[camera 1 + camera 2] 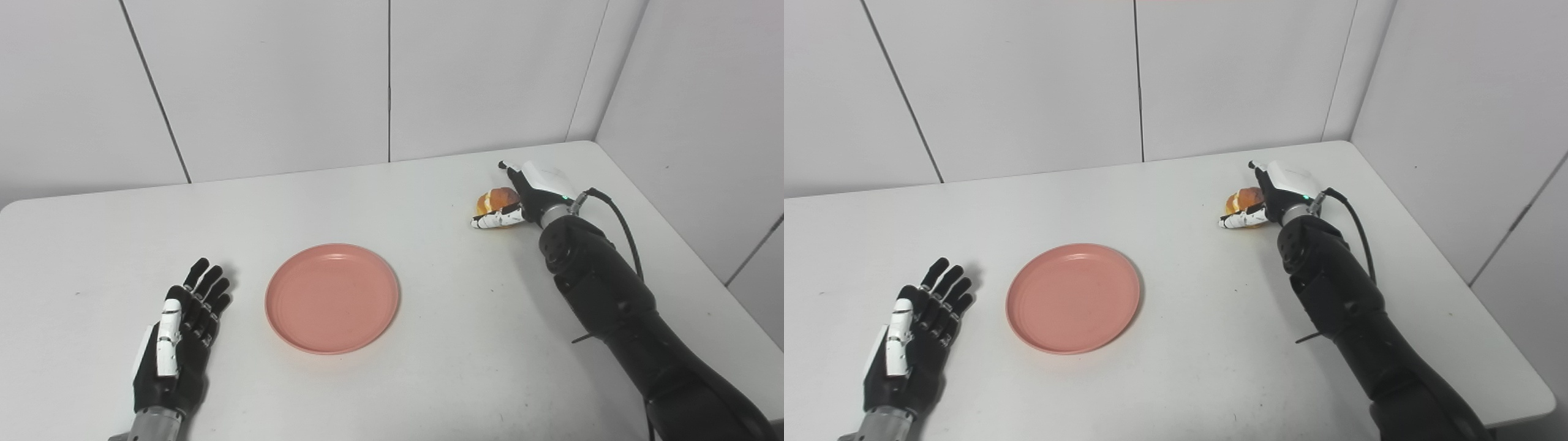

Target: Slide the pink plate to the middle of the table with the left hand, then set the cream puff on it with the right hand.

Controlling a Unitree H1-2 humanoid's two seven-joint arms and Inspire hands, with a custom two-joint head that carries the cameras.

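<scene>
White wall panels are seen behind a white counter [429,343] set into a corner of the room. Near the counter's middle a pink plate [332,298] is laid flat, with nothing on it. Just to the left of the plate, and apart from it, the left hand [180,340] is rested on the counter with its fingers [208,288] stretched out, slightly spread and pointed away from the robot; nothing is held by it, and the plate's rim is found beside the fingertips, not touching them. Well to the right and farther back, the right hand [520,199] is reached out at the end of a black arm [612,300], along which a black cable [621,226] is looped. A cream puff [497,199], golden-brown with a pale filling line, is seen right against this hand: the puff is placed on the plate side of the palm, with a white finger [493,220] curled along its near edge and a dark fingertip raised behind it. The fingers are still open around the puff and not yet closed on it. The puff is seen low, at or just over the counter, well apart from the plate.
</scene>
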